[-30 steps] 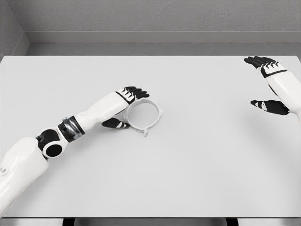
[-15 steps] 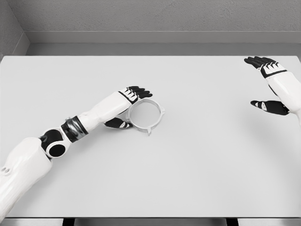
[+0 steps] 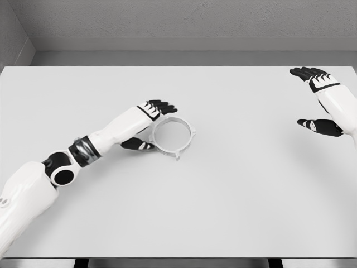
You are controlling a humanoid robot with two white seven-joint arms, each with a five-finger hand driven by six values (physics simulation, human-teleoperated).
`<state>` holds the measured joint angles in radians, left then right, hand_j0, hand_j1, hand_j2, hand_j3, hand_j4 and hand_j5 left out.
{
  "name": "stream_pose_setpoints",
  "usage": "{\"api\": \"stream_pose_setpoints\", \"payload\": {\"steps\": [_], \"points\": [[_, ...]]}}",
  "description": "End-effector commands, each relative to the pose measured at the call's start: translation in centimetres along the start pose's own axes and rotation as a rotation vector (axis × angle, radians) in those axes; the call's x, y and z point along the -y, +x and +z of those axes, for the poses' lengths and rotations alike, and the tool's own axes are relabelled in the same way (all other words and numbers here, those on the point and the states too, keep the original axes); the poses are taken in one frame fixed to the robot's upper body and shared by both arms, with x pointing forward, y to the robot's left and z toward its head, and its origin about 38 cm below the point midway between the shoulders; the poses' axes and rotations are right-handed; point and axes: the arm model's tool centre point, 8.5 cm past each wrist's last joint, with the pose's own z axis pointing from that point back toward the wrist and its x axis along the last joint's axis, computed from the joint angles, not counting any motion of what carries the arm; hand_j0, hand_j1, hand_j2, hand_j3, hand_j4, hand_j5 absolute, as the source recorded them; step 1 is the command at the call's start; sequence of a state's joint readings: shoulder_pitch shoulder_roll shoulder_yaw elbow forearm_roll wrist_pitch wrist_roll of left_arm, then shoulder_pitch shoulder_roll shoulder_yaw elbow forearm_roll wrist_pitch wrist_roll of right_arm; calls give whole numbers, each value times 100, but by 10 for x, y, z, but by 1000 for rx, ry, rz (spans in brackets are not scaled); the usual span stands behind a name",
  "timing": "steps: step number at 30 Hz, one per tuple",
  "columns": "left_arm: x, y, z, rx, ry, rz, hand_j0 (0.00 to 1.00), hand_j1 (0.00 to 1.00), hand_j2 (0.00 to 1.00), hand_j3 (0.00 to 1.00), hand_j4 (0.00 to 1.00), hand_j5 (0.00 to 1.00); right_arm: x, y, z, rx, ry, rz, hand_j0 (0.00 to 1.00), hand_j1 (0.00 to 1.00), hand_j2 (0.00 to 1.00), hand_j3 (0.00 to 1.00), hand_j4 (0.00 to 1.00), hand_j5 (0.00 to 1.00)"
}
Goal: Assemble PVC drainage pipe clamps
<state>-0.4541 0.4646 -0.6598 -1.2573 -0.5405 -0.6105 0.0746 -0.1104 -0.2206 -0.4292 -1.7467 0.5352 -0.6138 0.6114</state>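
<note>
Clamp (image 3: pixel 173 135) lies flat on the table (image 3: pixel 234 195), just left of centre. My left hand (image 3: pixel 149 124) sits at its 9 o'clock, fingers spread, gripping nothing. My right hand (image 3: pixel 319 100) hovers open, far right.

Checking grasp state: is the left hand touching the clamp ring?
Cannot tell. In the head view the left hand flanks the clamp ring at its left rim; no plain gap or contact.

We find no readable text, label, brand, number or sign on anything in the head view.
</note>
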Motion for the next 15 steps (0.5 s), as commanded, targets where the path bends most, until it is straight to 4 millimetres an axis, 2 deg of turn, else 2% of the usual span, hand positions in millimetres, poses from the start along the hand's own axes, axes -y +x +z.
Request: {"api": "stream_pose_setpoints", "payload": {"steps": [1, 3, 5, 6, 9, 10, 12, 15], "points": [[-6, -7, 10, -16, -4, -10, 100, 100, 100, 100, 100, 100, 1, 0, 0, 1, -5, -6, 100, 100, 100, 100, 100, 100], [-18, -17, 26, -45, -15, -42, 100, 100, 100, 100, 100, 100, 2, 2, 1, 17, -21, -28, 100, 100, 100, 100, 100, 100], [-67, -46, 63, -139, 29, -131, 100, 100, 100, 100, 100, 100, 3, 9, -2, 47, -27, -34, 100, 100, 100, 100, 100, 100], [-81, -56, 79, -178, 32, -161, 100, 100, 100, 100, 100, 100, 2, 9, -3, 48, -26, -34, 100, 100, 100, 100, 100, 100], [-109, -68, 104, -232, 36, -218, 100, 100, 100, 100, 100, 100, 3, 8, -2, 47, -23, -31, 100, 100, 100, 100, 100, 100], [-120, -73, 120, -264, 23, -249, 100, 100, 100, 100, 100, 100, 2, 9, -2, 48, -22, -35, 100, 100, 100, 100, 100, 100], [-124, -77, 135, -295, 23, -254, 100, 100, 100, 100, 100, 100, 2, 10, -2, 51, -25, -35, 100, 100, 100, 100, 100, 100], [-123, -78, 140, -305, 30, -250, 100, 100, 100, 100, 100, 100, 2, 9, -3, 49, -24, -36, 100, 100, 100, 100, 100, 100]]}}
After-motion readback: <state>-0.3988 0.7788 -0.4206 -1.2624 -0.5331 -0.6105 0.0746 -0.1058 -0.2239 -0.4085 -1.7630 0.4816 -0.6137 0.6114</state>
